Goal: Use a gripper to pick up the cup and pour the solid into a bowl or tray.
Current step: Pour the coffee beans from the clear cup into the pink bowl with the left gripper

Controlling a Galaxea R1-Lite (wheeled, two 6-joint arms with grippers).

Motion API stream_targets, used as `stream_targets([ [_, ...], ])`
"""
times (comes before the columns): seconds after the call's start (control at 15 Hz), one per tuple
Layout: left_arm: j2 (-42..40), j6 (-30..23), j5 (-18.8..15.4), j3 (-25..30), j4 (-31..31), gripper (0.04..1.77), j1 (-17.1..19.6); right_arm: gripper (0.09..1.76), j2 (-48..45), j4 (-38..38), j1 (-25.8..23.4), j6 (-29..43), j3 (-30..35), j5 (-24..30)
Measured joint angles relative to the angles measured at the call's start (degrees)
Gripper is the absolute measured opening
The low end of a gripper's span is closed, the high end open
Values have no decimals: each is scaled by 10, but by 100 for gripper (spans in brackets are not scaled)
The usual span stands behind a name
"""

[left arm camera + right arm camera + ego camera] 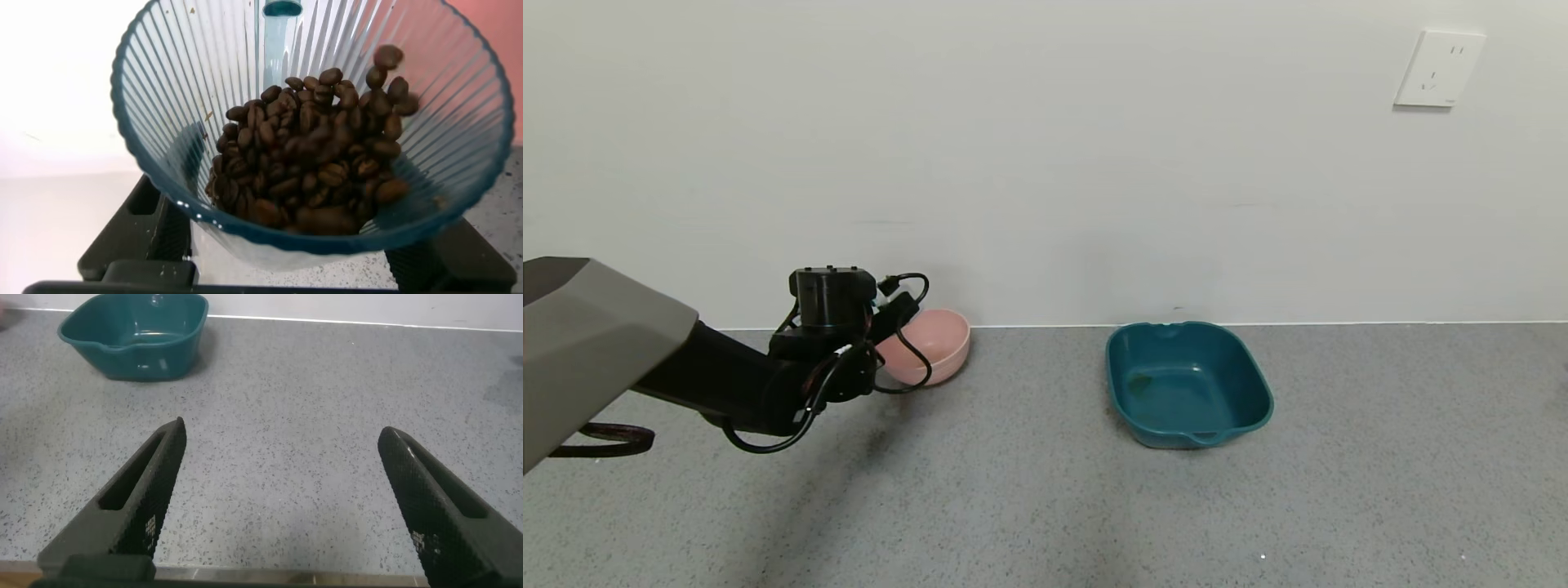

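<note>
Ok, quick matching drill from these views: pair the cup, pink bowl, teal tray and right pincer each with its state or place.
Things:
1. cup
2. pink bowl
3. teal tray
4. right pincer

States:
a. open above bare counter
b. holds no beans, right of the bowl
c. tilted in the left pincer, beans inside
d. by the wall, behind the left arm

Pairs: 1-c, 2-d, 3-b, 4-a

A bare test room or lab: a plain white wall [1045,147] with one power socket [1439,69], meeting a speckled grey counter [1045,490] at its far edge.
</note>
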Motion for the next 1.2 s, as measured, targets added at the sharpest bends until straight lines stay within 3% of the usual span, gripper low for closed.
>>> stream_targets([
  [0.53, 5, 74, 0, -8, -7, 131, -1, 171, 0, 0, 0, 0, 0, 0],
  [0.87, 25, 187, -1, -12, -104, 131, -1, 171, 0, 0, 0, 0, 0, 0],
  [1.2, 41, 209, -2, -3, -132, 131, -2, 171, 0, 0, 0, 0, 0, 0],
])
